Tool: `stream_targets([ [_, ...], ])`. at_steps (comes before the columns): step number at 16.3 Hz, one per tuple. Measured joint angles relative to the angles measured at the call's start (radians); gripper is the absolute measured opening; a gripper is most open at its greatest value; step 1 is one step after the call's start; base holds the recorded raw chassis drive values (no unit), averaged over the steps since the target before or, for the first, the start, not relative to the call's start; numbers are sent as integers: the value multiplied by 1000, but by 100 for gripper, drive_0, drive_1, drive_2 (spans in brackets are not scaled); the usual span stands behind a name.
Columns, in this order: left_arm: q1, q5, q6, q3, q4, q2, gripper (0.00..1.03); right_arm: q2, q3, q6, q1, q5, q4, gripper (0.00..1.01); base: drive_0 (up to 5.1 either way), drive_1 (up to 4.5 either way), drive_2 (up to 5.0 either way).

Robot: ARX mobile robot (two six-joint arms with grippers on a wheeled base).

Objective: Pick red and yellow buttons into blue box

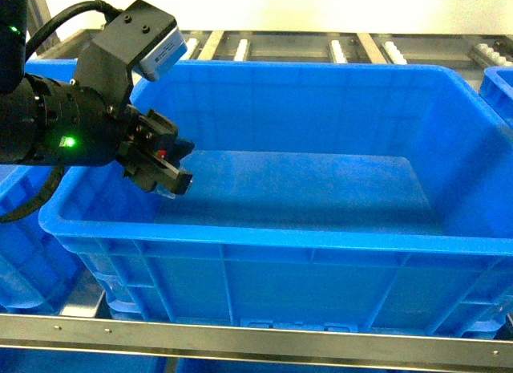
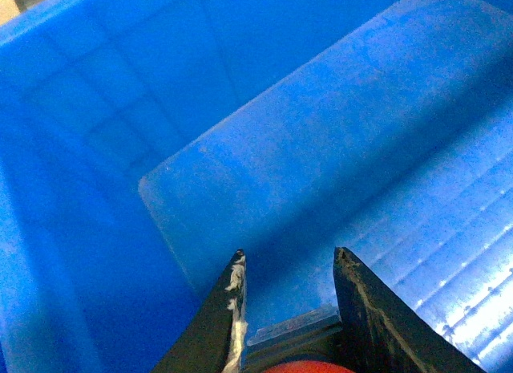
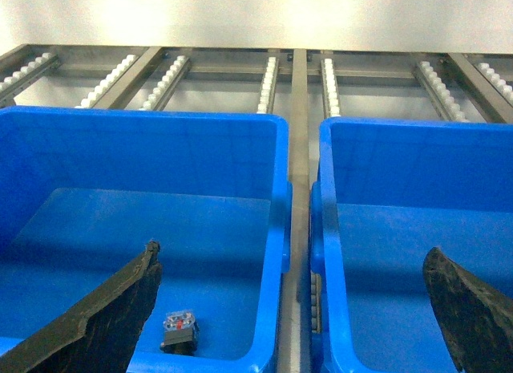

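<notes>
My left gripper (image 1: 172, 171) hangs just inside the left wall of the big blue box (image 1: 280, 237), above its floor. It is shut on the red button (image 1: 163, 155). In the left wrist view the red cap (image 2: 309, 366) and its black-and-clear base (image 2: 292, 337) sit deep between the jaws of the left gripper (image 2: 289, 253), with the blue box's wall (image 2: 96, 84) behind. The yellow button is out of view. My right gripper (image 3: 292, 249) is open and holds nothing, high over two blue crates. A small black-and-clear block (image 3: 179, 331) lies in the left crate; its cap colour cannot be told.
More blue crates stand at the left (image 1: 24, 253) and far right (image 1: 501, 84). Roller conveyor rails (image 1: 337, 48) run behind, and a metal bar (image 1: 240, 337) crosses the front. A steel divider (image 3: 300, 148) separates the two crates in the right wrist view.
</notes>
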Motion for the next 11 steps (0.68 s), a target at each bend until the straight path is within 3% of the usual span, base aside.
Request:
stream_targets([
  [1, -3, 5, 0, 10, 2, 3, 28, 0, 0, 0, 0, 0, 0, 98, 0, 0, 0],
  [5, -21, 19, -42, 11, 58, 4, 72, 0, 0, 0, 0, 0, 0, 98, 0, 0, 0],
  [7, -17, -10, -98, 7, 148, -3, 98, 0, 0, 0, 0, 0, 0, 98, 0, 0, 0],
  [11, 87, -141, -218, -116, 335, -237, 98, 0, 0, 0, 0, 0, 0, 98, 0, 0, 0],
])
